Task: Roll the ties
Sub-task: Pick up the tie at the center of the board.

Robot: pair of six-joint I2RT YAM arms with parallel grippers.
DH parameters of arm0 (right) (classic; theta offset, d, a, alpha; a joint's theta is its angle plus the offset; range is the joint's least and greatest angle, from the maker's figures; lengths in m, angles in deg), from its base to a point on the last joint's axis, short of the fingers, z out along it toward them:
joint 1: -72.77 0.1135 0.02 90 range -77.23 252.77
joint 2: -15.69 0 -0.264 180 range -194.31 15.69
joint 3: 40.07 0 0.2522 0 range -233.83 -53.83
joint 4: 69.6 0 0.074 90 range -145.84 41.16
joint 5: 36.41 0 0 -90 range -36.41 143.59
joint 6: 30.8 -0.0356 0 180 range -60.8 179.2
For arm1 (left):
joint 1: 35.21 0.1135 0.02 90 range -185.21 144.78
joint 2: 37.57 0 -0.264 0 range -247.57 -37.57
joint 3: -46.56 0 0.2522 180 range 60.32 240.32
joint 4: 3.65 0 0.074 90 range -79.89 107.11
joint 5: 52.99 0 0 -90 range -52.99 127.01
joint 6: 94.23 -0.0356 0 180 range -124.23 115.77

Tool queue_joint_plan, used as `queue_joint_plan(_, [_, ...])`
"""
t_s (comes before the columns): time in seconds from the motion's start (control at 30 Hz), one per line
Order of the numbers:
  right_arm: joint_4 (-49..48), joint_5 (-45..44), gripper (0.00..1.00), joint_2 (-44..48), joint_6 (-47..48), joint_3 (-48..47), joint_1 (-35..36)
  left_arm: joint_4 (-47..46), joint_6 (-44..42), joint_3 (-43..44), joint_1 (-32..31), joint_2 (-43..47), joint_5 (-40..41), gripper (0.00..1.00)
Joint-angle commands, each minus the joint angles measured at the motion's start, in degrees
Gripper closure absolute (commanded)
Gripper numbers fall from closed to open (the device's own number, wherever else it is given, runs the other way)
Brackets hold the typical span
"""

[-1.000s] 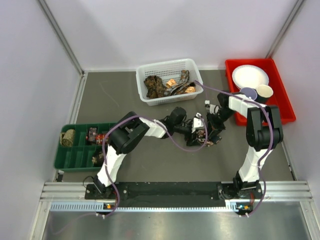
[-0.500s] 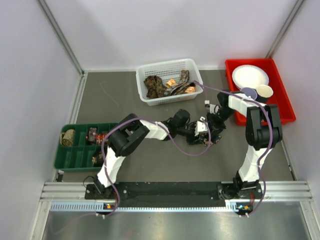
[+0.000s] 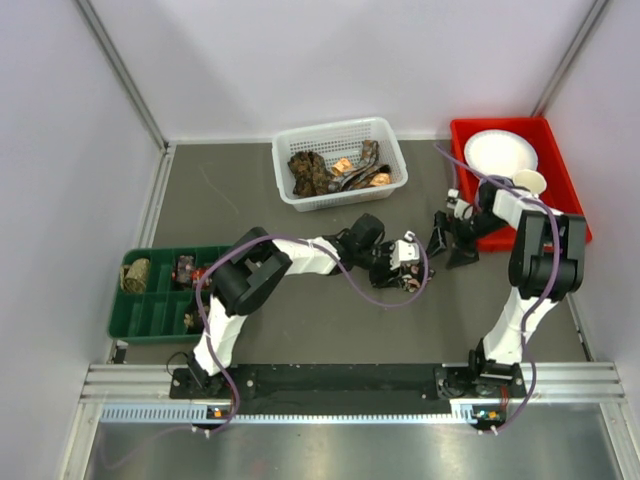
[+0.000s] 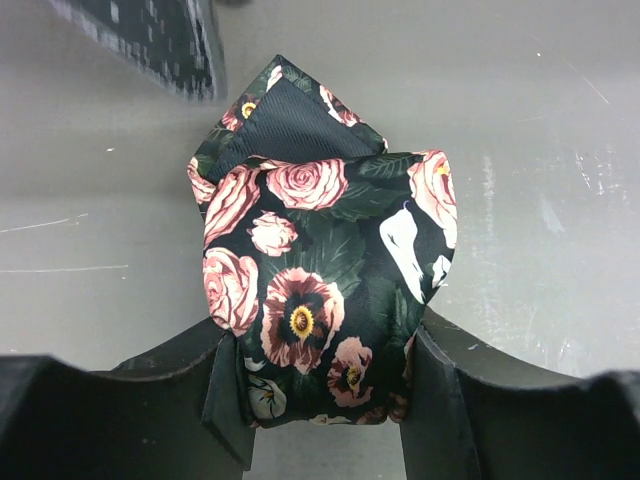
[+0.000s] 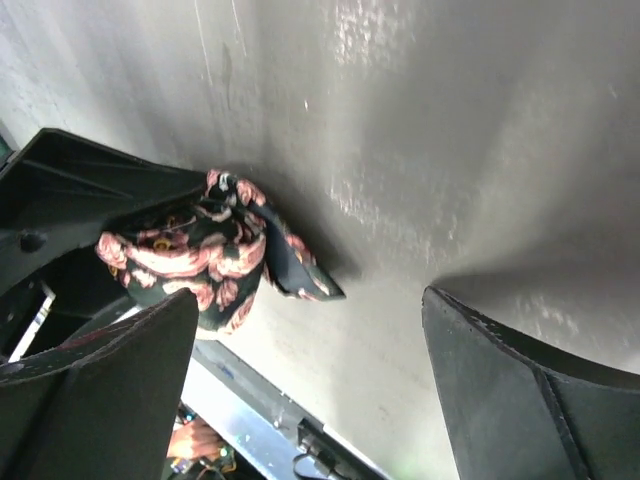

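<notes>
A rolled tie [image 4: 320,290], dark with pink roses, lies on the grey table with its pointed end sticking out of the coil. My left gripper [image 4: 325,400] is shut on it, one finger pressing each side of the roll. In the top view the tie [image 3: 412,281] sits mid-table at my left gripper [image 3: 403,268]. My right gripper [image 3: 450,250] stands open just to the right of the roll and apart from it. The right wrist view shows the tie [image 5: 200,255] beyond my right gripper [image 5: 310,300], with bare table between the fingers.
A white mesh basket [image 3: 385,135] at the back holds several loose ties [image 3: 325,172]. A green compartment tray [image 3: 160,305] at the left holds rolled ties [image 3: 136,275]. A red tray [image 3: 565,190] at the right carries a white plate [image 3: 500,152] and cups [image 3: 529,181].
My right gripper has opened, let go of the tie and drawn back to the right. My left gripper has closed on the roll.
</notes>
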State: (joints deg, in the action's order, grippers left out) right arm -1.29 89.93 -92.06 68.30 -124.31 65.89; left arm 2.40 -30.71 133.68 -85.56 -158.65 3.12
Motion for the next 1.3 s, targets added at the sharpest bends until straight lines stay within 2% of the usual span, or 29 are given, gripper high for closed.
queue_joint_plan(0.0, [-5.32, 2.86, 0.09, -2.82, -0.31, 0.87, 0.81, 19.13, -1.21, -1.73, 0.42, -5.75, 5.68, 0.87])
queue_joint_plan(0.13, [-5.86, 8.02, 0.12, -6.16, 0.56, 1.92, 2.73, 19.39, -1.2, -1.56, 0.43, -6.01, 5.59, 0.88])
queue_joint_plan(0.23, [-5.33, 14.17, 0.18, -7.04, 2.67, 3.5, 3.36, 19.31, -1.03, -1.56, 0.43, -6.1, 5.41, 0.87])
queue_joint_plan(0.47, [-0.94, 21.49, 0.32, -7.04, 8.46, 4.56, 3.36, 19.75, -0.42, -0.86, 0.43, -6.72, 5.32, 0.87])
queue_joint_plan(0.6, [0.73, 23.16, 0.29, -6.08, 9.61, 4.74, 3.45, 19.83, -0.59, -0.59, 0.43, -6.8, 5.32, 0.87])
queue_joint_plan(0.7, [0.83, 22.73, 0.2, -5.2, 9.62, 5.09, 3.62, 20.01, -0.33, -0.06, 0.43, -7.16, 5.24, 0.86])
queue_joint_plan(0.8, [-0.75, 21.85, 0.19, -4.49, 8.12, 5.26, 4.49, 20.1, -0.24, 0.2, 0.43, -7.24, 5.59, 0.86])
queue_joint_plan(1.03, [-1.72, 17.02, 0.45, -2.3, 5.58, 5.44, 8.8, 20.27, 0.64, 0.55, 0.43, -7.51, 6.47, 0.82])
queue_joint_plan(1.07, [-1.9, 16.49, 0.59, -1.95, 5.31, 5.35, 8.81, 20.62, 0.73, 0.81, 0.43, -7.68, 6.55, 0.82])
queue_joint_plan(1.13, [-2.07, 14.91, 0.7, -1.07, 4.79, 5.26, 8.89, 20.89, 0.99, 1.17, 0.43, -7.86, 6.73, 0.82])
queue_joint_plan(1.17, [-2.07, 14.38, 0.78, -0.98, 4.7, 5.0, 8.81, 21.15, 1.08, 1.43, 0.43, -7.95, 6.9, 0.82])
queue_joint_plan(1.23, [-0.59, 13.5, 0.8, -1.59, 4.87, 4.39, 8.81, 21.06, 1.17, 1.43, 0.43, -7.95, 7.17, 0.82])
queue_joint_plan(1.27, [0.38, 13.5, 0.7, -1.94, 5.05, 3.43, 8.81, 20.98, 1.43, 1.43, 0.43, -7.95, 7.34, 0.82])
